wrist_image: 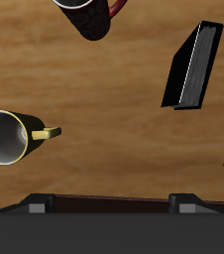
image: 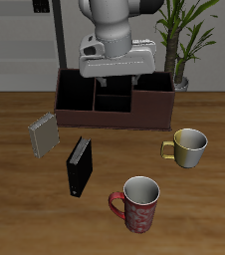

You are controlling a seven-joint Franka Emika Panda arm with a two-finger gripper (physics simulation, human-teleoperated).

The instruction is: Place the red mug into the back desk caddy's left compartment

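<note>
The mug (image: 139, 204) stands ungrasped near the surface's front edge; the hand (image: 112, 82) hovers over the caddy (image: 112, 103), finger spacing unclear. Next: reach forward and descend.

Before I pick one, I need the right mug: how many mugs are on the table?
2: the red mug near the front edge, the cream mug farther back.
</note>
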